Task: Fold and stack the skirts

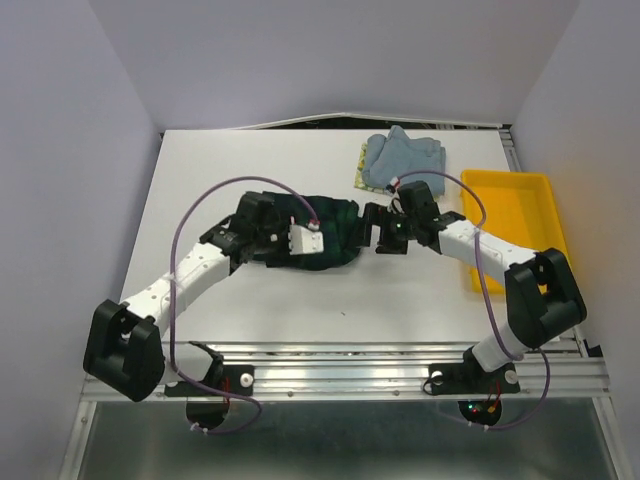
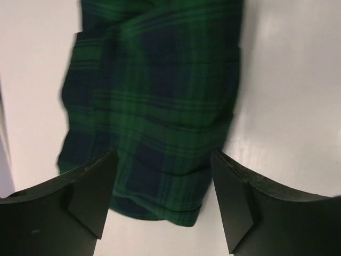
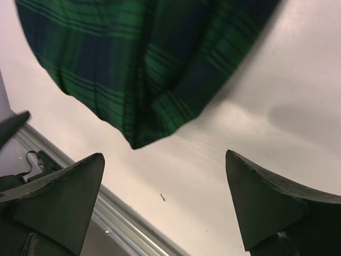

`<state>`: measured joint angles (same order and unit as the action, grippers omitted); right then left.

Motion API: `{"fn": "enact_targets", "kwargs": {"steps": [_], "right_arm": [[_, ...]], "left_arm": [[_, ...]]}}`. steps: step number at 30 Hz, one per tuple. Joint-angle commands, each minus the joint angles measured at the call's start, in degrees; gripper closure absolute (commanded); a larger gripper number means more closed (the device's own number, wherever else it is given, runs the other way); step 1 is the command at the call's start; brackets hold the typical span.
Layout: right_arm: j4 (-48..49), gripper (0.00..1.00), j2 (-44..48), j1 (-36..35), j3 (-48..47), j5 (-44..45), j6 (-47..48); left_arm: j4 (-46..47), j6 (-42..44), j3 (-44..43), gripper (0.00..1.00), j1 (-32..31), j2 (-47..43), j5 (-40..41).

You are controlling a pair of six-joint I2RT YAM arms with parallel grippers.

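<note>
Since left end effector and right end effector gape empty at either end of the plaid skirt, I'd grip evenly, lift level.

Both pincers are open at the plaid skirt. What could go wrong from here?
The plaid skirt lies layered between the open left pincer and right pincer; a regrasp could catch only the top layer and undo the fold.
The blue-grey skirt sits rumpled on the lemon-print skirt, so a stack there may slump.
</note>
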<state>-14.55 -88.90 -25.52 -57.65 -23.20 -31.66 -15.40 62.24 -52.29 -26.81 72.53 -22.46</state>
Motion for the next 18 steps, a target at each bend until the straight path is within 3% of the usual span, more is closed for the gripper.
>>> {"fn": "enact_targets", "kwargs": {"steps": [1,6,15,16,18], "right_arm": [[8.8,0.00,0.7,0.2,5.7,-3.5,-12.7],[16.1,0.00,-0.7,0.2,11.1,-5.3,-19.3],[25.6,0.00,-6.9,0.2,13.3,-6.2,-24.3],[26.1,0.00,-7.6,0.2,13.1,-7.1,-24.9],[27.6,0.00,-9.3,0.2,12.8,-7.8,-25.8]], "left_arm": [[1.8,9.7,4.7,0.15,-5.2,-1.8,3.7],[10.6,4.7,8.3,0.12,-10.0,3.1,5.7],[16.5,6.0,6.6,0.12,-11.7,14.9,6.0],[16.5,6.6,6.5,0.14,-11.7,15.5,5.5],[16.0,6.3,5.3,0.28,-11.8,17.7,5.4]]}}
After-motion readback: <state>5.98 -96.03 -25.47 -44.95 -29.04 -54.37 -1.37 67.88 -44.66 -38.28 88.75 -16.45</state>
